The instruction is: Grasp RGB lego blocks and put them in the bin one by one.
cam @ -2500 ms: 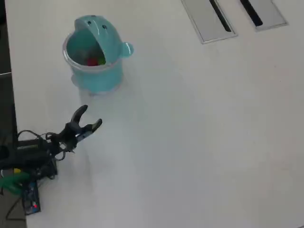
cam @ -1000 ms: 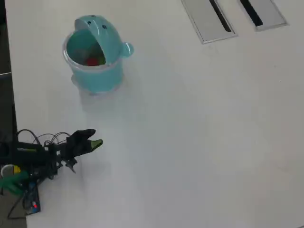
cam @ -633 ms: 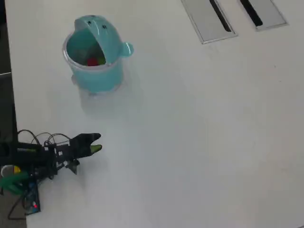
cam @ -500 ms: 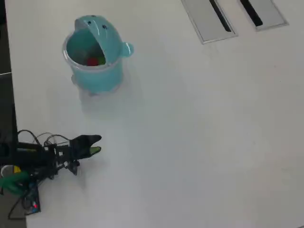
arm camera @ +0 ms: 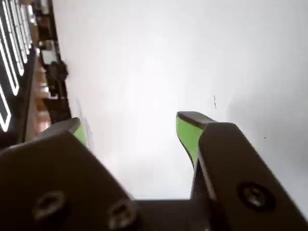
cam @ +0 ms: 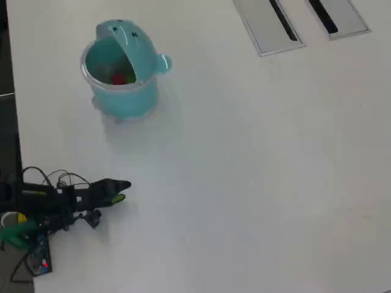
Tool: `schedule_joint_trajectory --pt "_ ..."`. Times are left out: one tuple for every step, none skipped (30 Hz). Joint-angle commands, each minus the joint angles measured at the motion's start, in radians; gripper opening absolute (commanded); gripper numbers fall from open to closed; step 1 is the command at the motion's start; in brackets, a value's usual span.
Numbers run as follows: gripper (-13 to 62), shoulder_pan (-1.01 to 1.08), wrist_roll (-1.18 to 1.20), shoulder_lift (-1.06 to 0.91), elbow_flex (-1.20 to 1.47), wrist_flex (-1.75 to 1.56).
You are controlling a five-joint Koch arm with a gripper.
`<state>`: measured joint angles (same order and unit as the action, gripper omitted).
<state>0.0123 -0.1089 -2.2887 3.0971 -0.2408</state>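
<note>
The teal bin (cam: pixel 122 101) stands at the upper left of the overhead view with its face lid tipped open. A red block (cam: pixel 118 79) and a yellowish green block (cam: pixel 130 77) lie inside it; the blue block is not visible. My gripper (cam: pixel 122 190) is low at the left, well below the bin, pointing right. In the wrist view my gripper (arm camera: pixel 129 126) is open and empty, its green-padded fingertips (arm camera: pixel 187 131) wide apart over bare white table.
Two grey slotted panels (cam: pixel 272 24) lie in the table at the top right. The arm's base with wires and a circuit board (cam: pixel 40 259) sits at the lower left edge. A dark strip (cam: pixel 6 110) runs past the table's left edge.
</note>
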Motion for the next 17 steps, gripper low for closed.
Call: schedule_joint_trajectory --pt "35.6 -0.006 0.002 -0.063 0.074 0.009" --pt "35.6 -0.009 0.005 -0.063 0.074 0.014" --pt "35.5 -0.009 0.005 -0.063 0.074 0.015" --pt "35.4 -0.009 0.005 -0.063 0.074 0.017" --pt "35.4 -0.008 0.005 -0.063 0.074 0.017" --pt "35.4 -0.006 0.005 -0.063 0.074 0.017" --pt "35.2 -0.006 0.005 -0.063 0.074 0.017" --pt "35.1 -0.005 0.005 -0.063 0.074 0.017" --pt "34.9 -0.006 0.005 -0.063 0.074 0.017" --pt "34.7 -0.008 0.005 -0.063 0.074 0.015" --pt "34.7 -0.011 0.005 -0.063 0.072 0.017" --pt "34.7 -0.011 0.005 -0.063 0.074 0.017" --pt "34.7 -0.011 0.005 -0.063 0.074 0.017" --pt "34.7 -0.011 0.005 -0.063 0.074 0.017" --pt "34.7 -0.011 0.005 -0.063 0.074 0.017" --pt "34.7 -0.011 0.005 -0.063 0.074 0.017" --pt "34.7 -0.011 0.005 -0.063 0.074 0.017"
